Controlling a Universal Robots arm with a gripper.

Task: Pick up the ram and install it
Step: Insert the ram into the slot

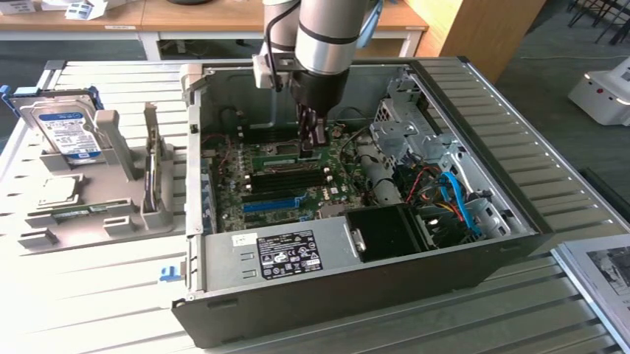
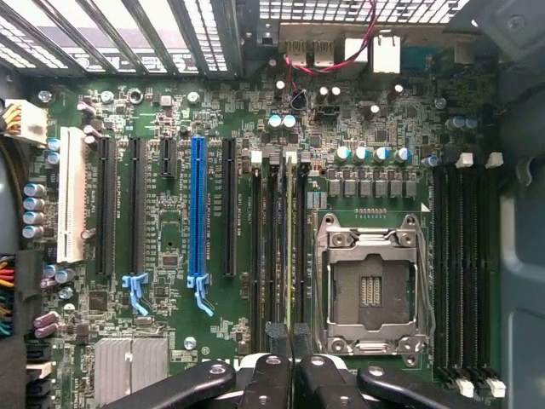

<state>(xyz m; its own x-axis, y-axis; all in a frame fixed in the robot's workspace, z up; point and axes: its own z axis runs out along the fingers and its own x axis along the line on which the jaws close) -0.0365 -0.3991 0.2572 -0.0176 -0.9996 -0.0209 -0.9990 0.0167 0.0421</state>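
Deep inside the computer case [image 1: 394, 280], the tool [image 2: 289, 334] is pinched narrow on the ram [image 2: 289, 239] — the stick stands edge-on among the black memory slots [image 2: 257, 256], just beside the CPU socket [image 2: 369, 281] — seated or not, unclear.

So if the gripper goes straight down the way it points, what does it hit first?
Probably the black memory slots beside the CPU socket. The jaws look shut on the ram, edge-on over those slots, so the ram would touch first; the gap left is unclear.
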